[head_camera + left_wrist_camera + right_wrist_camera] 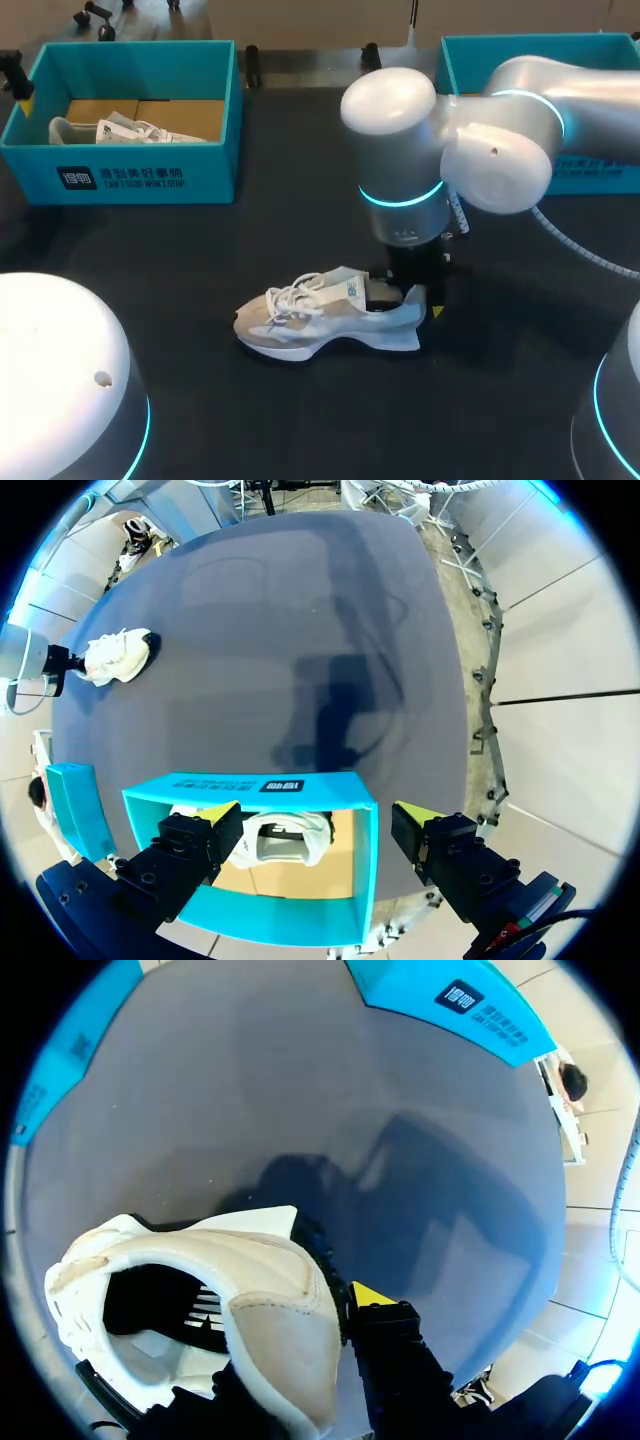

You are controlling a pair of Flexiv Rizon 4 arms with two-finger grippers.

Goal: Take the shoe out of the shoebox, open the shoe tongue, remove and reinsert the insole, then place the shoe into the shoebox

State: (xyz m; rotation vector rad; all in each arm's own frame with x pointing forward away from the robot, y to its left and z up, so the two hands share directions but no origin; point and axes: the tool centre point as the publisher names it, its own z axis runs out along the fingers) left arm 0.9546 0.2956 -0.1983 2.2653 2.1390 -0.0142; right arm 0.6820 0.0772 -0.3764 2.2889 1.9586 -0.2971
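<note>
A white and grey sneaker point(325, 318) stands on the dark table, toe pointing left. My right gripper point(415, 300) comes straight down on its heel. In the right wrist view the right gripper point(325, 1310) is shut on the sneaker's point(250, 1270) heel wall, with one yellow-tipped finger point(372, 1295) outside and the other hidden inside the shoe. A teal shoebox point(120, 180) at the back left holds a second white sneaker point(125, 130). My left gripper point(318, 825) hangs open above that shoebox point(290, 785), over the sneaker point(285, 840) inside it and holding nothing.
Another teal shoebox point(480, 65) stands at the back right, partly behind my right arm. Bare dark tabletop point(200, 240) lies between the boxes and the sneaker. My left arm's white housing point(60, 380) fills the near left corner.
</note>
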